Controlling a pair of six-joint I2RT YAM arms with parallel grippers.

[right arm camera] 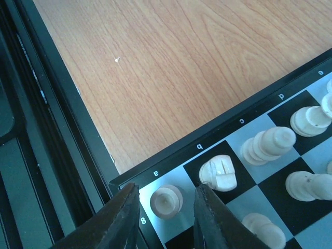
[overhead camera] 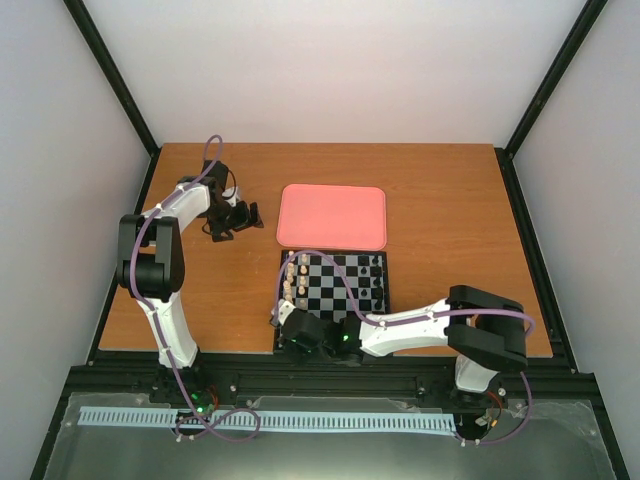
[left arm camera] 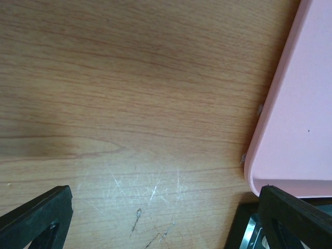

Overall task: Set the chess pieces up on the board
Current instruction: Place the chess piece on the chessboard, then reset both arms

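Right gripper (right arm camera: 167,193) partly open astride a cream piece (right arm camera: 166,201) on the board (right arm camera: 228,124) corner square.
Its fingers (right arm camera: 122,218) flank the piece without touching it; more chess pieces (right arm camera: 218,174) fill neighbouring squares. Left gripper (left arm camera: 166,196) hangs wide open, holding nothing, over the table (left arm camera: 129,78) beside the pink tray (left arm camera: 301,129).

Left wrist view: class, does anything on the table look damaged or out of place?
Yes: the wooden table carries a patch of fine pale scratches near the bottom middle, between the fingers of the left end effector. The pink tray beside it looks intact.
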